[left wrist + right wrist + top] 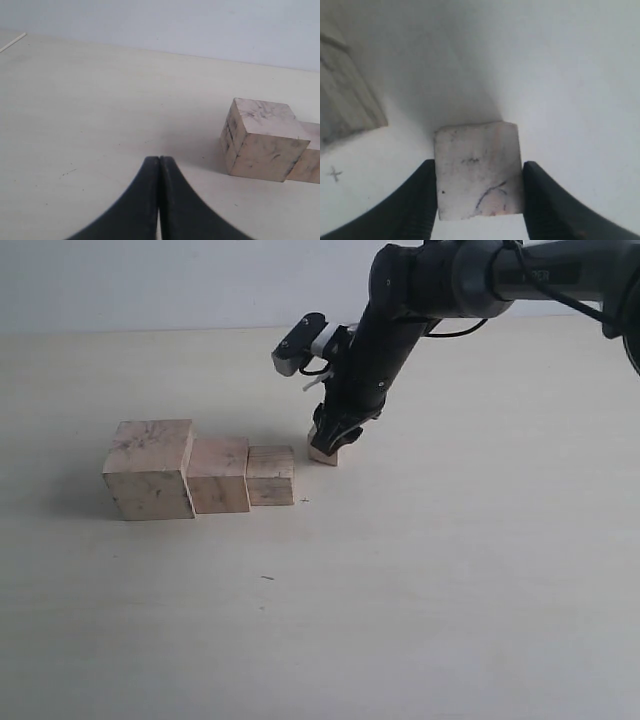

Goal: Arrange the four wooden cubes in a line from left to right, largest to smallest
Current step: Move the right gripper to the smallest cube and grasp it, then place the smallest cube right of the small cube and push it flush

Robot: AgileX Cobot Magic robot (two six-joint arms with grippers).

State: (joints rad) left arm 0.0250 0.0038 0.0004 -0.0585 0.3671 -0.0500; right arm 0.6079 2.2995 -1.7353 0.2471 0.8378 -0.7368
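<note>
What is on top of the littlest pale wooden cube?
The black right gripper sits over the littlest pale wooden cube, a finger at each side. In the exterior view it covers the cube's top, so anything there is hidden.

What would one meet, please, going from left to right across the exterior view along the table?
largest cube → second-largest cube → third cube → smallest cube
</note>
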